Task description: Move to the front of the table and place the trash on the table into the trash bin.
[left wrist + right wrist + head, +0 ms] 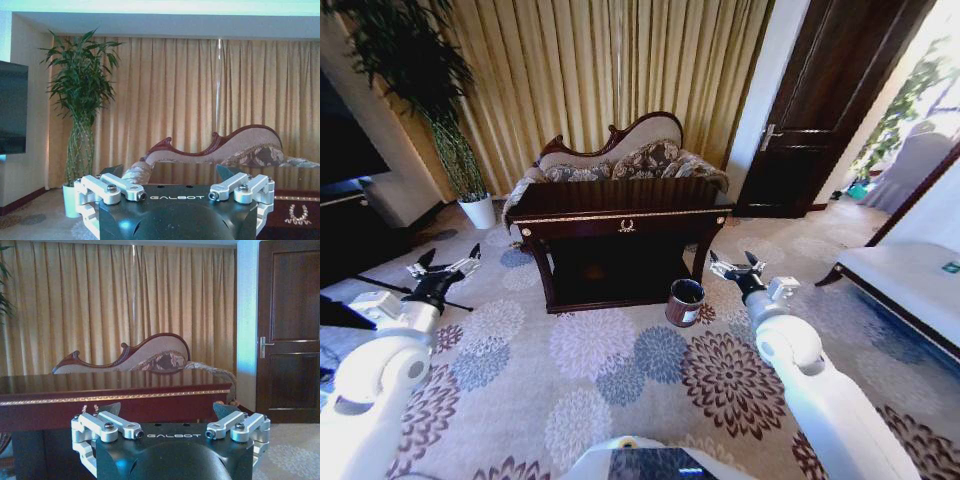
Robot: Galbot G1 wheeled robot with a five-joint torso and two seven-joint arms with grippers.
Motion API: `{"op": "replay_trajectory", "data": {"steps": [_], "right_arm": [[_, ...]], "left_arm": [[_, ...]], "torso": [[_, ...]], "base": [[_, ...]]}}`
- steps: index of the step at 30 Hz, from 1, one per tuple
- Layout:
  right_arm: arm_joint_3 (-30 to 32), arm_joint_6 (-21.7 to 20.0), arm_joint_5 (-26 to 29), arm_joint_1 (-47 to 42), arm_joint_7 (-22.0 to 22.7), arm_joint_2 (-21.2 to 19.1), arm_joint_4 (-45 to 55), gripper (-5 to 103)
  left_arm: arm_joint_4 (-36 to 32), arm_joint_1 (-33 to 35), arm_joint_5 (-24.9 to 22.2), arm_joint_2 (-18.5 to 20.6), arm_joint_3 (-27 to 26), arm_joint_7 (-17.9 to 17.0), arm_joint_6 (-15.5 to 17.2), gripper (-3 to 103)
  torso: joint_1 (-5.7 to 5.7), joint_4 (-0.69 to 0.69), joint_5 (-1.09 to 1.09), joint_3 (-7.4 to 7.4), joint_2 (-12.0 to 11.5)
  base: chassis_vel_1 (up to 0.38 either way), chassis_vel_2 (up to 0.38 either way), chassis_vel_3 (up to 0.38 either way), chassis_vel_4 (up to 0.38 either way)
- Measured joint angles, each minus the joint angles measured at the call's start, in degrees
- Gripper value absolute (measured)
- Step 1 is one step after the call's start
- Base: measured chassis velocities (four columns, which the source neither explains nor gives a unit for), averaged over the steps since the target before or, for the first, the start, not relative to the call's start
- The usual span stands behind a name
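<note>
The table (620, 214) stands ahead of me across the floral carpet, dark and glossy with gold trim and a gold emblem on its front. On the floor by its right front leg sits the trash bin (685, 302), round with a shiny rim. I cannot make out the trash on the dark tabletop from here. My left gripper (447, 262) (170, 172) is held open in the air, left of the table and well short of it. On the other side, my right gripper (732, 262) (166, 410) is open too, above the carpet just right of the bin. Both are empty.
A carved chaise sofa (620, 155) stands behind the table against gold curtains. A tall plant in a white pot (478, 210) is at the back left, a dark door (820, 110) at the back right. A white bench (910, 280) lies on my right, dark furniture (345, 235) on my left.
</note>
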Motion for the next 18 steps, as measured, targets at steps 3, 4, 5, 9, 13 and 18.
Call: {"op": "replay_trajectory", "data": {"steps": [3, 4, 5, 9, 13, 18], "right_arm": [[-0.03, 0.01, 0.0, 0.07, -0.01, -0.03, -0.14, 100], [-0.03, 0.01, 0.0, 0.07, -0.01, -0.03, -0.14, 100], [-0.06, 0.01, 0.0, 0.09, -0.02, -0.03, -0.2, 100], [-0.51, 1.44, -0.06, 0.19, -0.05, -0.03, -0.68, 100], [-1.08, 2.57, -0.54, 0.2, -0.06, 0.16, -1.14, 100], [-1.52, 2.85, -0.96, -0.13, -0.09, 0.6, -1.14, 100]], "left_arm": [[0.1, -0.15, -0.01, 0.05, 0.09, 0.02, -0.01, 100], [0.1, -0.15, -0.01, 0.05, 0.09, 0.02, -0.01, 100], [0.15, -0.2, -0.01, 0.05, 0.13, 0.03, -0.04, 100], [0.35, -0.22, -0.02, -0.04, 0.25, 0.17, -0.34, 100], [0.73, 0.12, -0.01, -0.31, 0.27, 0.85, -1.18, 100], [1.21, 0.42, 0.55, -0.51, 0.22, 1.15, -1.64, 100]], "torso": [[0.0, 0.0, -0.01, 0.0, 0.0], [0.0, 0.0, -0.01, 0.0, 0.0], [0.0, -0.01, -0.01, 0.0, 0.0], [0.0, -0.02, 0.01, 0.0, 0.0], [-0.02, 0.01, 0.0, -0.01, 0.02], [-0.02, 0.0, -0.01, -0.01, 0.02]], "base": [[0.194, -0.181, -0.189, 0.197], [0.199, -0.163, -0.191, 0.164], [0.195, -0.163, -0.19, 0.164], [0.172, -0.171, -0.169, 0.171], [0.127, -0.13, -0.094, 0.135], [0.027, -0.015, -0.017, 0.027]]}}
